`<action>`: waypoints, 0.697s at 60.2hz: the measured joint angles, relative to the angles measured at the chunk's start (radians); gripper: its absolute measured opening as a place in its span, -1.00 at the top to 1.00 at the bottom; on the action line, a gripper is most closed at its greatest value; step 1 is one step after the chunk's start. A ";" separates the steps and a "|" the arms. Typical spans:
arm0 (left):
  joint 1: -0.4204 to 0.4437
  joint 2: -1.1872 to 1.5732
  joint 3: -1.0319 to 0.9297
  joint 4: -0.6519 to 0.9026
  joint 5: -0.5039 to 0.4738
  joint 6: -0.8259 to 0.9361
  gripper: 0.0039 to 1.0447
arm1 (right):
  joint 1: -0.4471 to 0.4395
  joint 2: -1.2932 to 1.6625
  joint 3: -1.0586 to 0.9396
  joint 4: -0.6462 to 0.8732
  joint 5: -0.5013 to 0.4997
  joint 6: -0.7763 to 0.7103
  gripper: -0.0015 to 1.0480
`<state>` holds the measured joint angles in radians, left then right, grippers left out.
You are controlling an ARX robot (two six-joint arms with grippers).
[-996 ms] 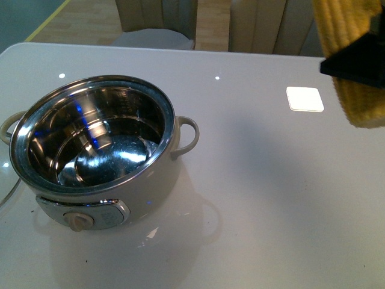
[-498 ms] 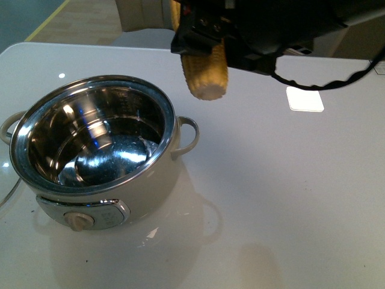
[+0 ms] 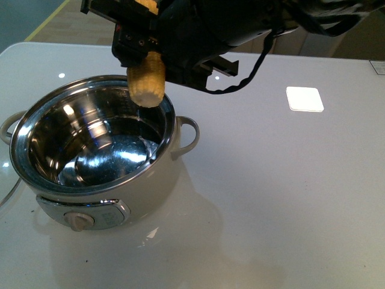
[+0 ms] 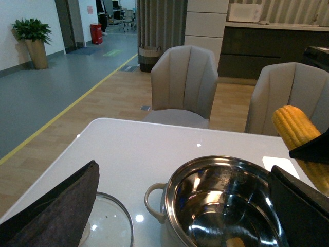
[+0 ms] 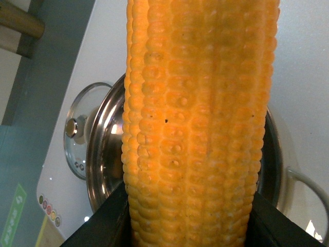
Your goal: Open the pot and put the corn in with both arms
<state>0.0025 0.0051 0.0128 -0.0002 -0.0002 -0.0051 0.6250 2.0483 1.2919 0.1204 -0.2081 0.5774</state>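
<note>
The left hand [image 4: 180, 206] is nearest the robot, short of the pot [image 3: 153, 186] on its near side, with its jaws spread wide and nothing between them. The lid [image 4: 110, 229] is already off and lies flat on the tabletop [image 3: 289, 198] just left of the pot, so the pot stands open with its steel inside bare.

The change is with the corn [image 3: 148, 84]. A second ago it was well off to the right of the pot. Half a second ago it was just beyond the right handle [image 3: 187, 135]. Now its blunt end hangs over the pot's far side, pointing down toward the inside. The right hand [image 3: 139, 45] is clamped on the cob partway up, its dark fingers [image 5: 103, 226] pressed to either side. To my eye only the lowering and letting go remain. The cob looks long for the pot, so it may have to tip over to lie inside.

How high the cob's end sits above the pot I can't tell. Its upper part is behind the hand and cut off at the top of the front view. The right wrist view is about half corn, which covers most of the pot. The left arm doesn't show in the front view at all, and the lid shows there only as a sliver left of the pot
</note>
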 joint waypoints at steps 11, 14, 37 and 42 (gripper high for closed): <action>0.000 0.000 0.000 0.000 0.000 0.000 -0.87 | 0.033 0.080 0.085 -0.043 -0.002 0.041 0.20; 0.000 0.000 0.000 0.000 0.000 0.000 -0.87 | 0.044 0.106 0.112 -0.055 -0.002 0.053 0.20; 0.000 0.000 0.000 0.000 0.000 0.000 -0.87 | 0.113 0.216 0.227 -0.124 0.010 0.092 0.01; 0.000 0.000 0.000 0.000 0.000 0.000 -0.87 | 0.120 0.220 0.227 -0.129 0.013 0.097 -0.25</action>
<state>0.0025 0.0051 0.0128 -0.0002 -0.0002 -0.0051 0.7452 2.2688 1.5185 -0.0082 -0.1951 0.6746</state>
